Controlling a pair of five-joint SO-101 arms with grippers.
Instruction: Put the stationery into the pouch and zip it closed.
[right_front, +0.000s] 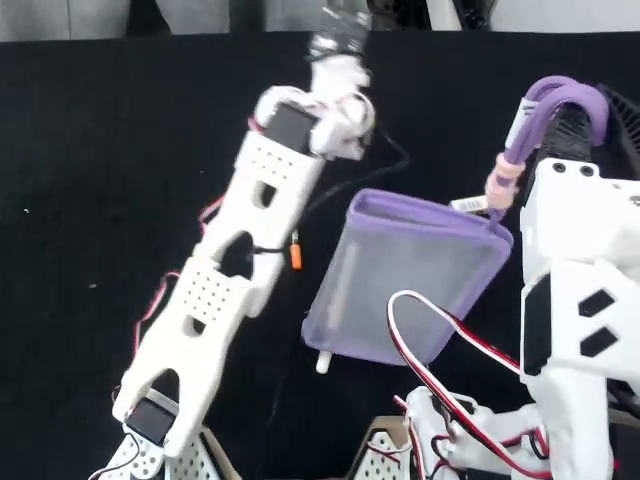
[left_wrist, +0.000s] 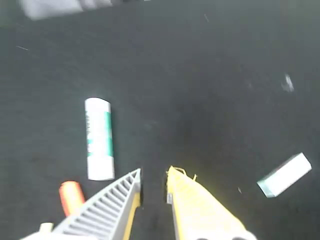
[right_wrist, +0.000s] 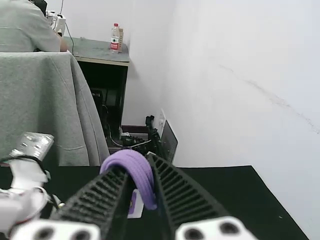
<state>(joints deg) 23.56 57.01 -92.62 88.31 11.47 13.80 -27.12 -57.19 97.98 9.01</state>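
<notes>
High view first, the desk asks: where is the translucent purple pouch (right_front: 400, 280)?

Photographer: It hangs tilted over the black tabletop (right_front: 100, 150), toward the near right corner. It is held by its purple loop strap (right_front: 560, 95). I cannot tell whether its lower edge touches the cloth.

Desk: Who has the strap?

Photographer: The right claw (right_front: 568, 125). In the right wrist view its two black ribbed fingers (right_wrist: 172, 187) are clamped on the strap (right_wrist: 131, 167), which arches up between them.

Desk: And the other arm?

Photographer: It stretches toward the far edge of the tabletop. The left claw (left_wrist: 152, 182) is slightly parted, one grey finger and one yellow, with nothing between them. A white glue stick with a green label (left_wrist: 99, 139) lies flat just beside the grey finger. A white block eraser with a green end (left_wrist: 285, 175) lies well apart on the yellow finger's side. An orange piece (left_wrist: 70, 196) sits near the grey finger, and I cannot tell what it is.
</notes>
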